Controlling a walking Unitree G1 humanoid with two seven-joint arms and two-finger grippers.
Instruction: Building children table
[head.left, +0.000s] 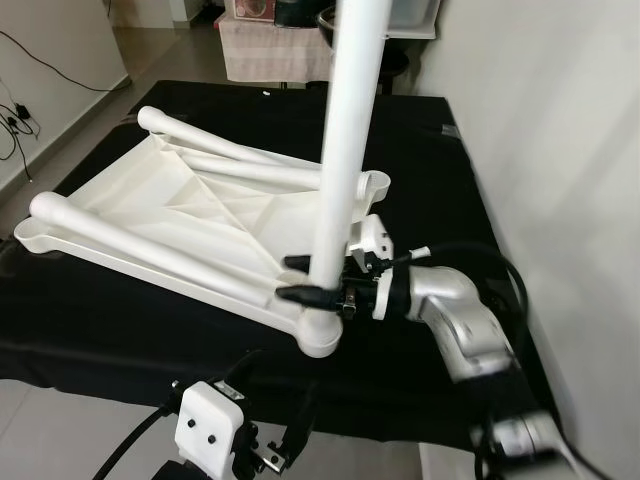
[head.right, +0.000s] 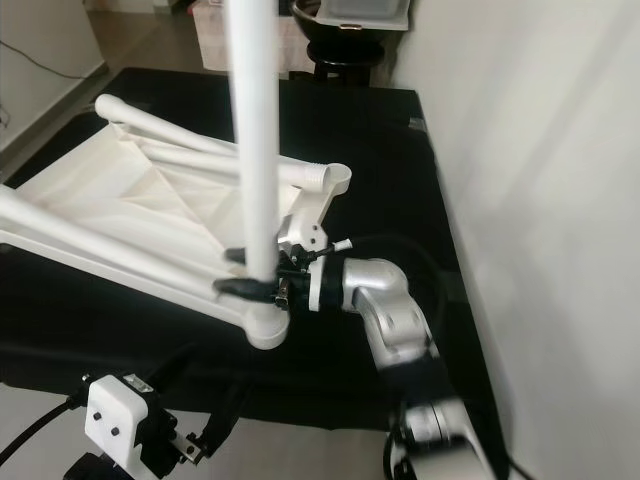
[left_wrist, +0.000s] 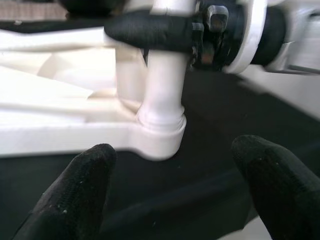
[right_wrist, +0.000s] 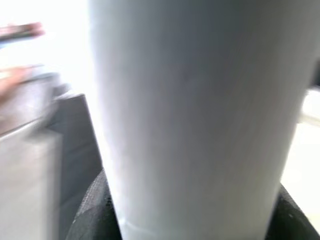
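Leg (head.left: 345, 150): standing upright in the tabletop's (head.left: 190, 215) 5 o'clock socket.
Right claw (head.left: 306, 280): gripping the leg low, steadying it.
Left claw (left_wrist: 175, 190): waiting wide, nearby.

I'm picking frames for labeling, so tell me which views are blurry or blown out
Left eye view: mostly sharp, the white table leg and right gripper slightly blurred, the right arm's lower part smeared. Right wrist view: the leg is soft and close, background overexposed to white. Left wrist view: the left gripper's fingers are fairly sharp, and the leg socket is slightly soft.
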